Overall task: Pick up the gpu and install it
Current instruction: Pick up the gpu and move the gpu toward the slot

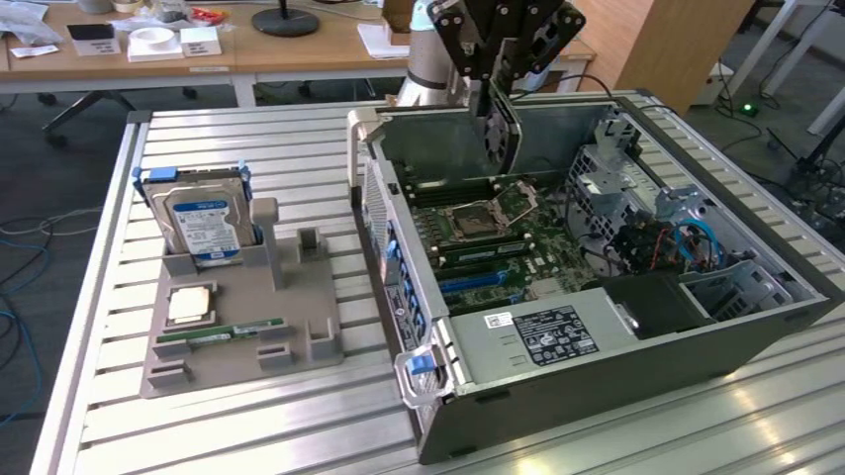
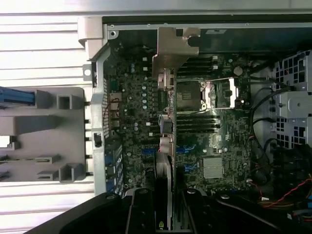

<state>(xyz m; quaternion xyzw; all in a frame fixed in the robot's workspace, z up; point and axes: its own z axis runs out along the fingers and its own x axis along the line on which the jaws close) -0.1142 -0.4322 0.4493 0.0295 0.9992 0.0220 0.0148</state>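
Jaws of the gripper (image 2: 165, 208) are partly closed, pinching the graphics card (image 2: 164, 165). The card hangs upright, edge down, bracket end leading, over the motherboard (image 2: 131, 107) inside the open computer case (image 1: 634, 371).

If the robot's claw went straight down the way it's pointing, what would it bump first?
The gripper points down into the open computer case, holding the gpu. The card's lower end would probably touch the motherboard first, though depth is hard to judge.

Print on the hard drive label (image 1: 208, 230) and the black label (image 1: 555, 334) is too small to read.
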